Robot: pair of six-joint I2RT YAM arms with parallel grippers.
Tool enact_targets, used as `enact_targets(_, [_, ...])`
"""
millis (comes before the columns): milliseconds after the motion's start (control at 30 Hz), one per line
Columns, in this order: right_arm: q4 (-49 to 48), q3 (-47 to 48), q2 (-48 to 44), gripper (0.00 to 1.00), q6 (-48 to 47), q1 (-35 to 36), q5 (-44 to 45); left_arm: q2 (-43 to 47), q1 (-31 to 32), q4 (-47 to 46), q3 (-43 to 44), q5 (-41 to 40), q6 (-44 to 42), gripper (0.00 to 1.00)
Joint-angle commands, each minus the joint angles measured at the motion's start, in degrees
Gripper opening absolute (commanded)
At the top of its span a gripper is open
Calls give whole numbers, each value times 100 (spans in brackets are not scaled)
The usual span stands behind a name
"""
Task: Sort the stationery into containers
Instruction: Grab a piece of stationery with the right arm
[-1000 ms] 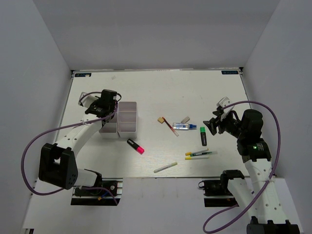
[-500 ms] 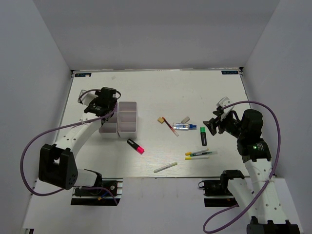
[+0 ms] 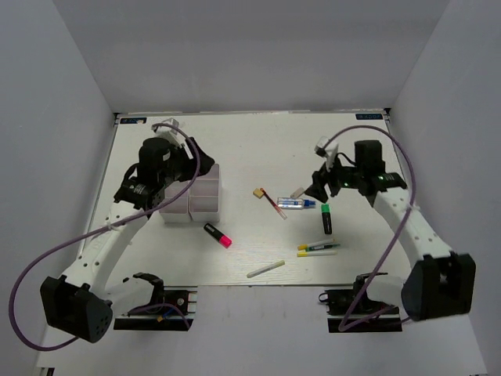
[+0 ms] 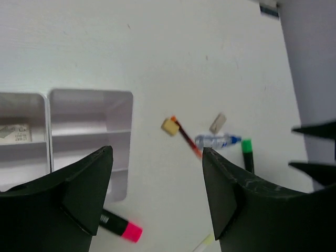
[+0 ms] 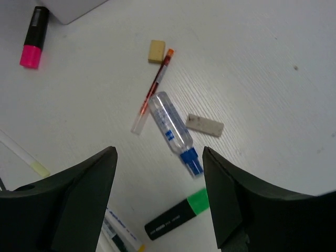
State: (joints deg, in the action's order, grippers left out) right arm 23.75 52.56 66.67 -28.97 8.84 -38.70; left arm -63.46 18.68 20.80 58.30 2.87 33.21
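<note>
My left gripper (image 3: 192,154) (image 4: 156,152) is open and empty, raised above the white bins (image 3: 196,192) (image 4: 89,131). My right gripper (image 3: 317,182) (image 5: 159,152) is open and empty, hovering over the clear-blue tube (image 3: 296,204) (image 5: 170,126). Around the tube lie a red pen (image 3: 274,205) (image 5: 152,92), a tan eraser (image 3: 257,193) (image 5: 156,51), a grey eraser (image 3: 297,191) (image 5: 206,125) and a green-tipped highlighter (image 3: 326,218) (image 5: 178,214). A pink-tipped highlighter (image 3: 218,235) (image 4: 119,226) lies near the bins. Yellow-capped markers (image 3: 317,249) and a white stick (image 3: 265,269) lie nearer the front.
One bin holds a small pale item (image 4: 13,134). The table's front edge runs just below the white stick. Grey walls close in the table on three sides.
My right arm has swung left and forward from the right edge to above the tube. My left arm has lifted and turned from the bins' left side to above them.
</note>
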Motion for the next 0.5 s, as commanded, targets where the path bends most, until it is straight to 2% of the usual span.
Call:
enact_targets(0, [69, 772, 634, 73, -12, 653, 195, 289, 40, 566, -187, 1075, -1272, 79])
enact_targets(33, [25, 869, 1150, 76, 127, 1063, 379, 412, 40, 627, -397, 1075, -1386, 79])
enact_targets(67, [25, 1262, 1364, 83, 198, 1180, 476, 692, 40, 627, -494, 1075, -1570, 80])
enact_targets(133, [68, 1563, 2003, 86, 400, 1557, 784, 1018, 40, 698, -862, 1075, -1721, 85])
enact_targets(167, [156, 2017, 2425, 88, 436, 1664, 889, 1194, 40, 637, -995, 1075, -1722, 89])
enact_targets(200, [174, 2161, 2603, 88, 480, 1769, 1186, 1561, 40, 514, -1127, 1075, -1722, 92])
enact_targets(233, [165, 2284, 2962, 88, 550, 1970, 1328, 1748, 40, 443, -1354, 1171, -1722, 100])
enact_targets(367, [112, 2952, 3955, 81, 744, 2332, 1979, 2425, 40, 337, -1515, 1251, -1722, 100])
enact_targets(467, [235, 3445, 4274, 75, 849, 2630, 2391, 2663, 40, 337, -1515, 1251, -1774, 100])
